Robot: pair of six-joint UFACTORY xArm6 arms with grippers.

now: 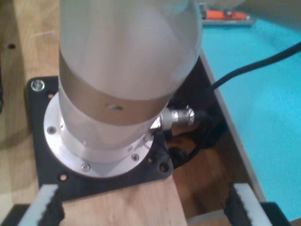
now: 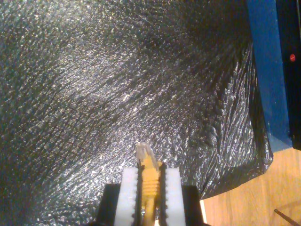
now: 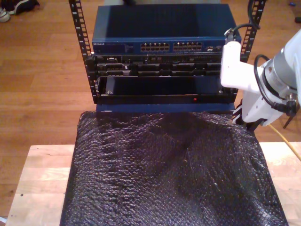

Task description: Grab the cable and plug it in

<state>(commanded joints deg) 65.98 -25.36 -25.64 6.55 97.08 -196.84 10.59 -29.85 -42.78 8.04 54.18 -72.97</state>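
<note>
Exterior view: you've got black bubble wrap over the wooden table, w/ the network switch racked behind it and an arm at the exterior view's right. 2nd wrist view: my second gripper is clamped on the cable just behind its clear plug, above the wrap. 1st wrist view: my first gripper has jaws wide apart, holding nothing, facing an arm base.

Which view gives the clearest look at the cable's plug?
The second wrist view: the clear plug juts from my second gripper, whose pads clamp the yellow cable just behind it. The exterior view shows a yellow stretch of the cable trailing toward its right edge.
</note>
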